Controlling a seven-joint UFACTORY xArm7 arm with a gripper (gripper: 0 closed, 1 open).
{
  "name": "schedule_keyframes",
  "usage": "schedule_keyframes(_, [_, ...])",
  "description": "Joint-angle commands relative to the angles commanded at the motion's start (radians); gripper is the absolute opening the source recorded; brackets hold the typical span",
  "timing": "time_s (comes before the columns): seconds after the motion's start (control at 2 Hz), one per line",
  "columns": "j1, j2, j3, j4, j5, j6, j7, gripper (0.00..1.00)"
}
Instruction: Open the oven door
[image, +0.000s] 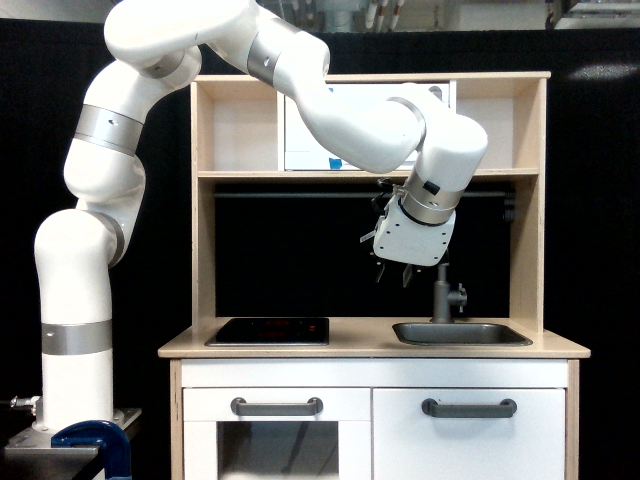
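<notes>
Hand (393, 274) hangs over the sink (461, 333), fingers apart and holding nothing, I'd say staged for a reach. Behind my arm, the oven door (302, 128) sits shut on the upper shelf.

A black curtain (600, 200) hangs behind a pale wooden play kitchen (530, 200) with a black hob (268, 331), a grey sink (460, 334) and tap (443, 295), and white lower fronts with grey handles.
</notes>
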Motion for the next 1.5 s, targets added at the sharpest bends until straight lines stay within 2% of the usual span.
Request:
schedule_keyframes(0.5, [-0.057,-0.092,0.018,-0.159,0.180,-0.039,-0.053,1.00])
schedule_keyframes(1.0, [-0.145,-0.048,0.028,-0.200,0.342,0.107,-0.203,1.00])
schedule_keyframes(1.5, [-0.160,-0.176,0.026,-0.353,0.425,-0.061,-0.187,1.00])
